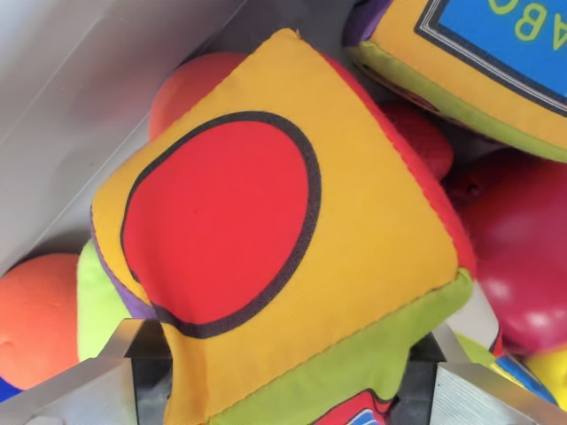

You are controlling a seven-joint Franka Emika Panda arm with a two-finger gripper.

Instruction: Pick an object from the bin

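A soft fabric cube (pixel 354 221) fills most of the wrist view. Its yellow face carries a big red circle outlined in black, and a lime-green face shows below it. My gripper (pixel 285 390) sits at the bottom edge. Its left finger (pixel 97 376) and right finger (pixel 483 390) press against the cube's two sides, and the fabric is pinched in between the dark pads. The cube tilts toward the wrist view's left and hides whatever lies under it in the bin.
The white bin wall (pixel 80 88) runs along the upper left. An orange ball (pixel 35 319) lies at the lower left and a red ball (pixel 190 84) behind the cube. At the right lies a dark pink ball (pixel 523 257), with a second fabric cube with a blue lettered face (pixel 496 44) above it.
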